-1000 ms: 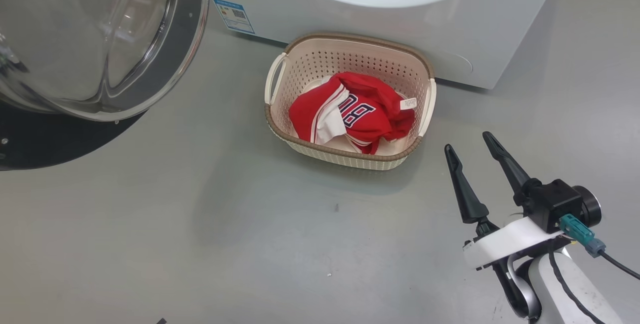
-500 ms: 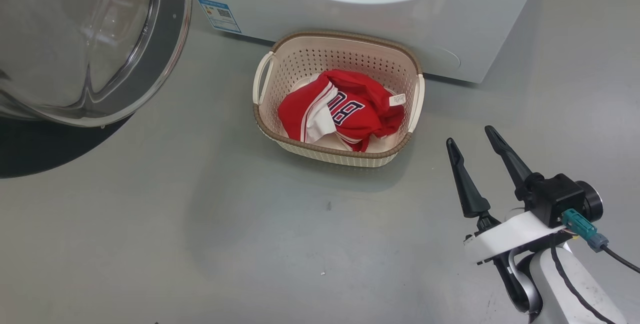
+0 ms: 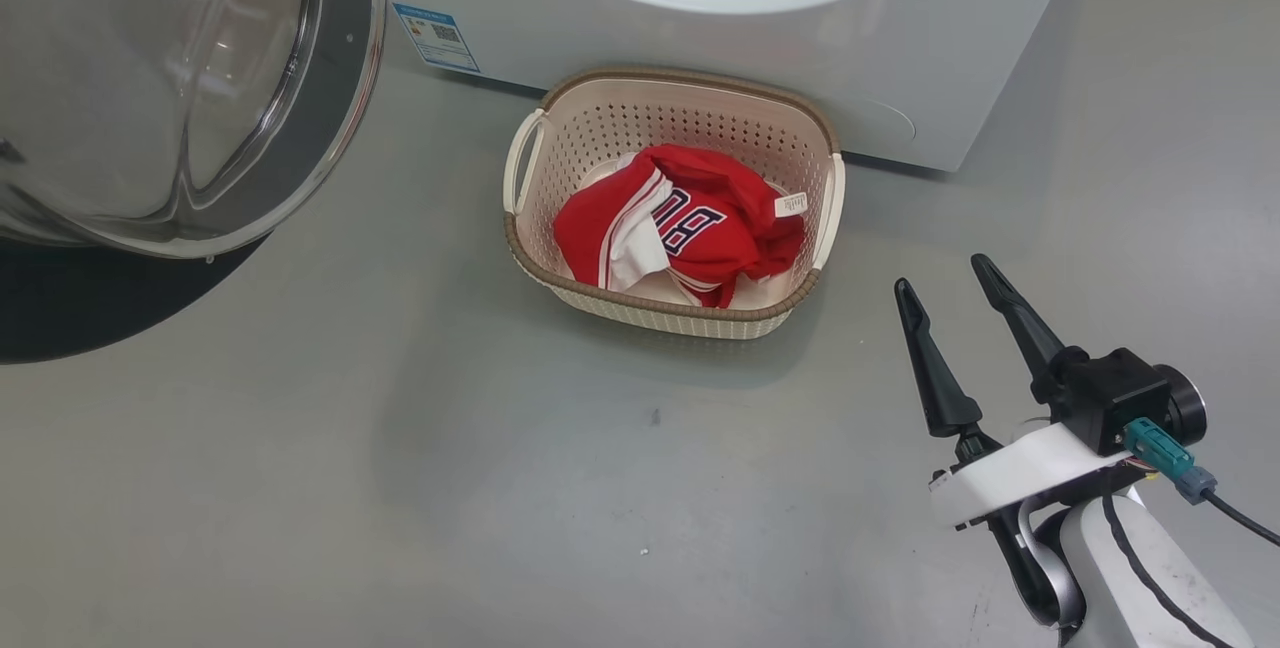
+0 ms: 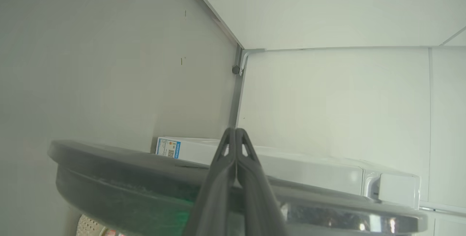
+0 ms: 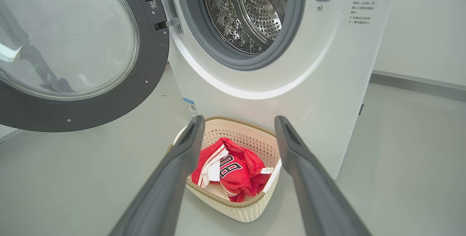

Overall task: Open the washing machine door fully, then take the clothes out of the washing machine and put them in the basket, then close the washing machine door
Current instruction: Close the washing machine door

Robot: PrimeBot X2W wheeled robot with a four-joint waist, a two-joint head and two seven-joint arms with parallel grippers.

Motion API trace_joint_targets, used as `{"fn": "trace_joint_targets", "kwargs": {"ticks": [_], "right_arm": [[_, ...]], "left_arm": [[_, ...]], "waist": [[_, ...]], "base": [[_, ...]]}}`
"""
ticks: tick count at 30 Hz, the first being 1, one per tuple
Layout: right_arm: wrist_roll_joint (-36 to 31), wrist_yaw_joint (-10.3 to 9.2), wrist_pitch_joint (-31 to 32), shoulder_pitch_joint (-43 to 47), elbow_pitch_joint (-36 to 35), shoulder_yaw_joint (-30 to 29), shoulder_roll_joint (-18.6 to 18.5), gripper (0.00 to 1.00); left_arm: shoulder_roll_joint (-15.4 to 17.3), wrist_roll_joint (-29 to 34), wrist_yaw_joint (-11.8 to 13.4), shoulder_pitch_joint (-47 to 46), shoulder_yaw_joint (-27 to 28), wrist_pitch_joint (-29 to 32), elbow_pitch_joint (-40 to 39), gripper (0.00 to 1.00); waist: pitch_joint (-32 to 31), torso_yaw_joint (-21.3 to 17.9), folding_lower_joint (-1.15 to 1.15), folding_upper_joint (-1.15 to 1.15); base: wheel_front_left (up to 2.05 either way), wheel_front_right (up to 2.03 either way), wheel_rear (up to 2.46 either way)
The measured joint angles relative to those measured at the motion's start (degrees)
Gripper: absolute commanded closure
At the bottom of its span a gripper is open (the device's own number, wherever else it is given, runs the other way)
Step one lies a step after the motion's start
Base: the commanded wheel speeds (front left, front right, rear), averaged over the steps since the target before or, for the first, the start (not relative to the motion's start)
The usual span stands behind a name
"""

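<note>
The washing machine door [image 3: 200, 78] stands swung open at the upper left, its glass bowl towards me. The white washing machine [image 3: 700, 38] fills the top. In the right wrist view its steel drum [image 5: 251, 14] holds no clothes that I can see. The cream basket [image 3: 690, 78] sits on the floor against the machine, with the red clothes [image 3: 690, 228] bunched inside, numerals and tag up. My right gripper [image 3: 940, 273] hovers open and empty, right of the basket. My left gripper [image 4: 235, 131] is shut and empty at the door's edge [image 4: 145, 177]; its fingers [image 5: 51, 80] show dimly through the glass.
Grey floor spreads in front of the basket and to the right of the machine. A white wall [image 5: 422, 28] with a grey skirting runs behind the machine on the right. The open door [image 5: 69, 46] overhangs the floor at the left.
The whole head picture has shifted a little to the left, so the camera has moved. The basket, the clothes and my right gripper keep their places.
</note>
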Motion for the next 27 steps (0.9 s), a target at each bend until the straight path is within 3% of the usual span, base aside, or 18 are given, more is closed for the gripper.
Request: {"fn": "trace_joint_targets", "kwargs": {"ticks": [10,27], "right_arm": [[0.5,0.0,-0.5,0.0,0.8,-0.1,0.4,0.0],[1.0,0.0,-0.7,0.0,1.6,-0.4,0.8,0.0]], "left_arm": [[0.8,0.5,0.0,0.0,-3.3,7.7,0.9,1.0],[-1.2,0.3,-0.6,2.7,-7.6,21.1,-0.3,1.0]], "waist": [[-1.1,0.5,0.0,0.0],[-3.3,2.0,0.0,0.0]], "base": [[0.0,0.0,0.0],[0.0,0.0,0.0]]}}
